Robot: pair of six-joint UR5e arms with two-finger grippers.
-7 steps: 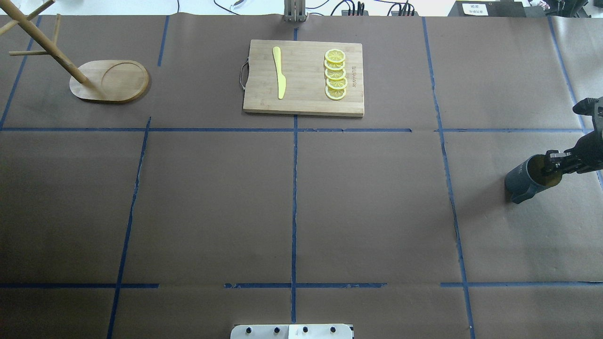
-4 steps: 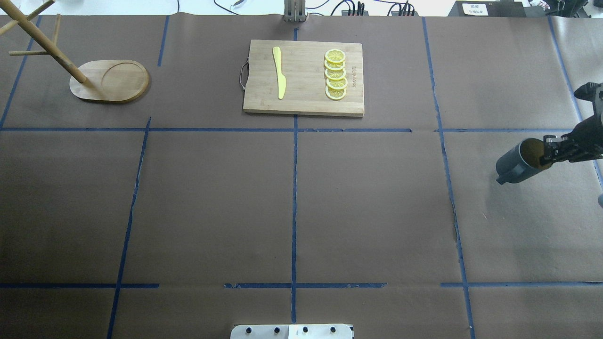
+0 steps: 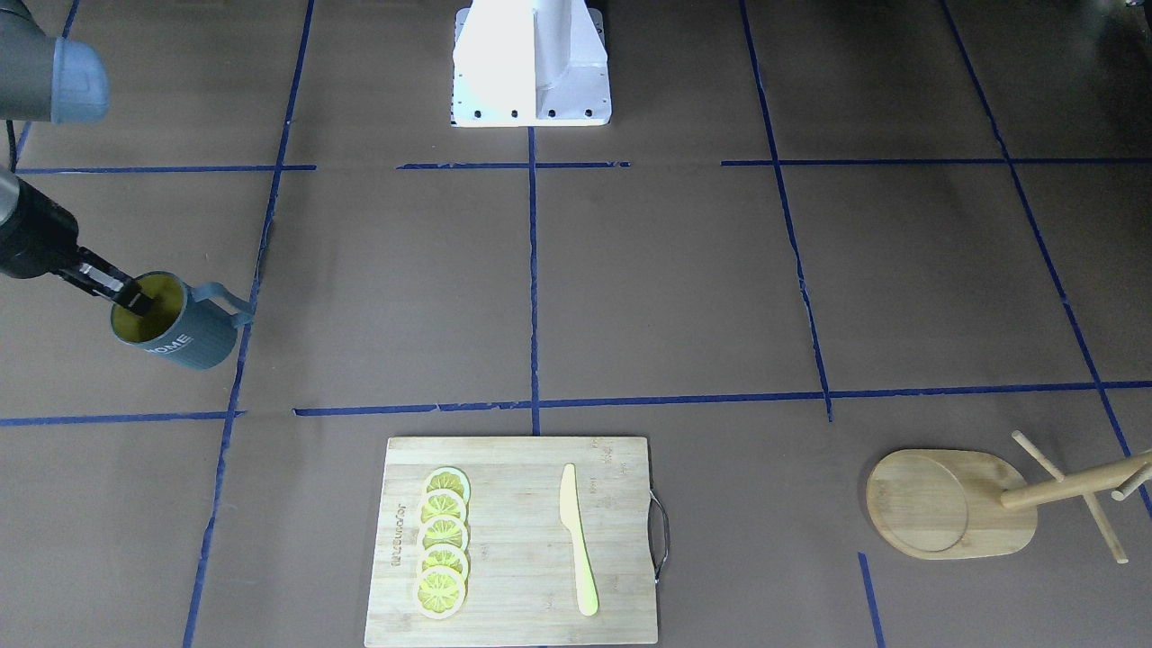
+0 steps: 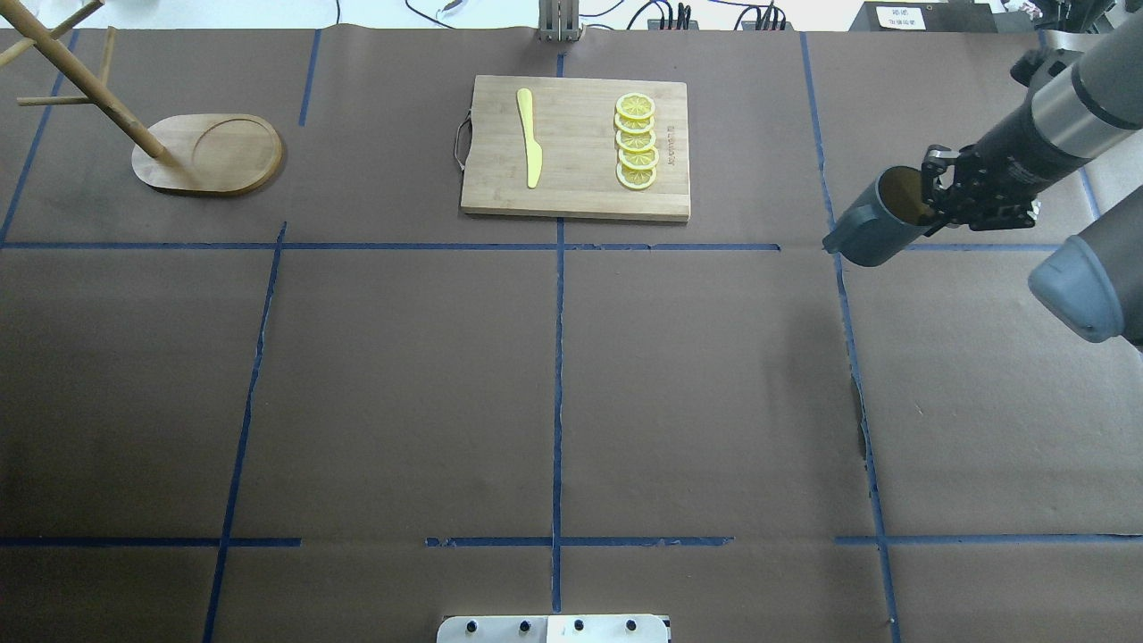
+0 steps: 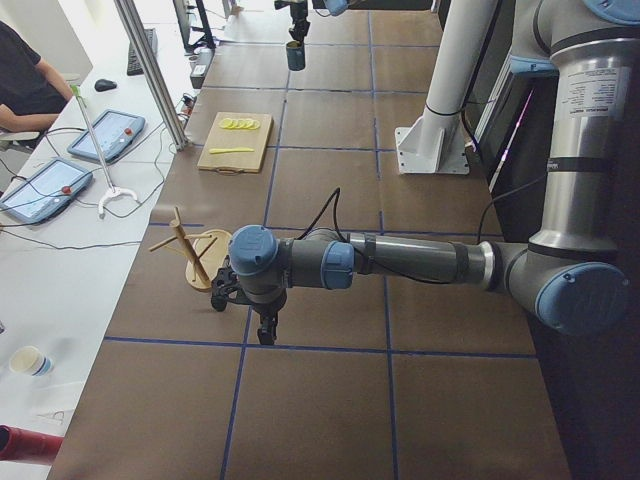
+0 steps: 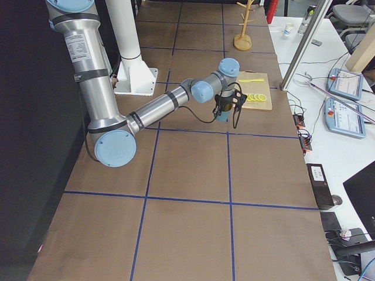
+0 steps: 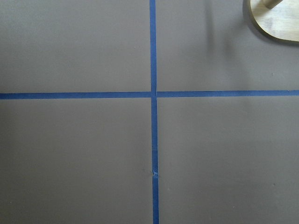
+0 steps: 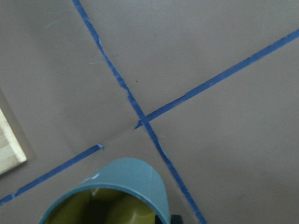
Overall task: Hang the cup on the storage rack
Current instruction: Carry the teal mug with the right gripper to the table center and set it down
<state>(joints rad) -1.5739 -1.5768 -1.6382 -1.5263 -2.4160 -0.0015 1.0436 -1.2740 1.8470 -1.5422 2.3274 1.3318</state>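
At upper right overhead, pinching the tilted cup (image 4: 866, 234) by its rim with the right gripper (image 4: 931, 198); whether the left gripper (image 5: 266, 328) is open or shut, I cannot tell.

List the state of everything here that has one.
cup: tilted, rim gripped by right pincer
right pincer: shut on cup
left pincer: cannot tell
storage rack: upright, pegs empty
knife: flat on cutting board
lemon slices: overlapping row on cutting board
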